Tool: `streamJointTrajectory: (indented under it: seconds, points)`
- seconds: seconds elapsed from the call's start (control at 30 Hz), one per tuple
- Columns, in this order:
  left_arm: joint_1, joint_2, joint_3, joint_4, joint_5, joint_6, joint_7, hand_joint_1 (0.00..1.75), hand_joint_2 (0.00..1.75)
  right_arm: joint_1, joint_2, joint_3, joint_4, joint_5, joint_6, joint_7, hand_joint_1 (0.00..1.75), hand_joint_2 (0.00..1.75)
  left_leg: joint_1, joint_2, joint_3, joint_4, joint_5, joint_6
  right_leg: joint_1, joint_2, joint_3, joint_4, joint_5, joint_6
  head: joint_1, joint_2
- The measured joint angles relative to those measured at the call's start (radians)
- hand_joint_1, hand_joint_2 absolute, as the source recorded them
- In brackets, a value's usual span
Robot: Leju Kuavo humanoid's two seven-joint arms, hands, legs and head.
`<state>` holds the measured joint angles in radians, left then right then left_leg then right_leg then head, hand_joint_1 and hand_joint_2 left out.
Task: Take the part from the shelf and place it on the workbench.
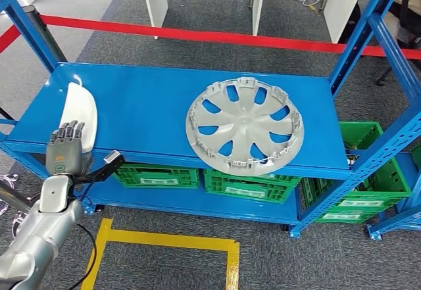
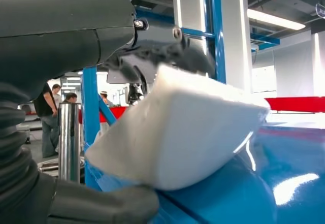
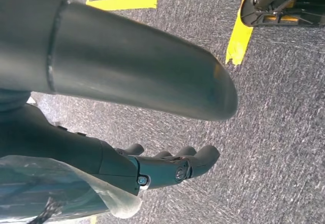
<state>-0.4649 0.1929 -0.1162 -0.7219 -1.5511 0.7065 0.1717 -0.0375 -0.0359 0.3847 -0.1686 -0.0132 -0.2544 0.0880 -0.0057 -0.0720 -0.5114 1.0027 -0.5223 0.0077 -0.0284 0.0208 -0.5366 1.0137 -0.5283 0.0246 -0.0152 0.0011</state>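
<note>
**Left hand at white part, shelf's left end**

Left hand point(image 1: 66, 146) is raised at the front edge of the blue shelf point(image 1: 148, 106), fingers over the near end of the white part point(image 1: 79, 111). Wrist view: thumb below the part, fingers above; a firm grip, cannot tell. Part rests on the shelf. Silver hubcap point(image 1: 245, 124) lies well apart to the right. Green crates point(image 1: 250, 185) sit on the lower level. Right hand point(image 3: 161, 168) hangs over carpet, fingers extended, holding nothing.
</note>
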Motion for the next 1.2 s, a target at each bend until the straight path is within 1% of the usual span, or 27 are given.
streamJointTrajectory:
  seconds: [0.13, 0.3, 0.53, 0.77, 0.93, 1.07, 1.13, 1.2]
  points:
    - [0.0, 0.0, 0.014, 0.003, 0.025, 0.0, -0.026, 1.75, 1.75, 0.0, 0.0, 0.001, 0.0, 0.0, 0.0, 0.005, 0.0, 0.0, 0.0, 0.0, 0.0, 0.0, 0.0, 0.0, 0.0, 0.0, 0.0, 0.0, 0.0, 0.0, 0.0, 0.0]
    - [0.001, 0.0, 0.058, 0.002, 0.042, 0.0, -0.054, 1.75, 1.75, 0.001, 0.0, 0.003, 0.0, 0.0, -0.001, 0.006, 0.0, 0.0, 0.0, 0.0, 0.0, 0.0, 0.0, 0.0, 0.0, 0.0, 0.0, 0.0, 0.0, 0.0, 0.0, 0.0]
    - [0.007, 0.001, 0.115, -0.004, 0.046, 0.0, -0.074, 1.75, 1.75, 0.001, 0.0, 0.004, 0.0, -0.001, -0.003, 0.001, 0.0, 0.0, 0.0, 0.0, 0.0, 0.0, 0.0, 0.0, 0.0, 0.0, 0.0, 0.0, 0.0, 0.0, 0.0, 0.0]
    - [0.009, 0.0, 0.14, -0.015, 0.047, 0.0, -0.083, 1.75, 1.75, 0.001, 0.0, 0.004, 0.0, -0.002, -0.003, 0.0, 0.0, 0.0, 0.0, 0.0, 0.0, 0.0, 0.0, 0.0, 0.0, 0.0, 0.0, 0.0, 0.0, 0.0, 0.0, 0.0]
    - [0.018, -0.007, 0.179, -0.057, 0.067, 0.0, -0.14, 1.75, 1.75, 0.001, 0.0, 0.004, 0.0, -0.009, -0.005, -0.007, 0.0, 0.0, 0.0, 0.0, 0.0, 0.0, 0.0, 0.0, 0.0, 0.0, 0.0, 0.0, 0.0, 0.0, 0.0, 0.0]
    - [0.024, -0.014, 0.217, -0.118, 0.068, 0.0, -0.188, 1.75, 1.75, 0.001, 0.0, 0.004, 0.0, -0.018, -0.011, -0.026, 0.0, 1.75, 0.0, 0.0, 0.0, 0.0, 0.0, 0.0, 0.0, 0.0, 0.0, 0.0, 0.0, 0.0, 0.0, 0.0]
    - [0.026, -0.017, 0.23, -0.158, 0.065, 0.0, -0.207, 1.75, 1.75, 0.002, 0.0, 0.003, 0.0, -0.025, -0.016, -0.034, 0.0, 1.75, 0.0, 0.0, 0.0, 0.0, 0.0, 0.0, 0.0, 0.0, 0.0, 0.0, 0.0, 0.0, 0.0, 0.0]
    - [0.026, -0.017, 0.237, -0.196, 0.06, 0.0, -0.216, 1.75, 1.75, 0.002, 0.0, 0.0, 0.0, -0.031, -0.02, -0.037, 0.0, 0.87, 0.0, 0.0, 0.0, 0.0, 0.0, 0.0, 0.0, 0.0, 0.0, 0.0, 0.0, 0.0, 0.0, 0.0]
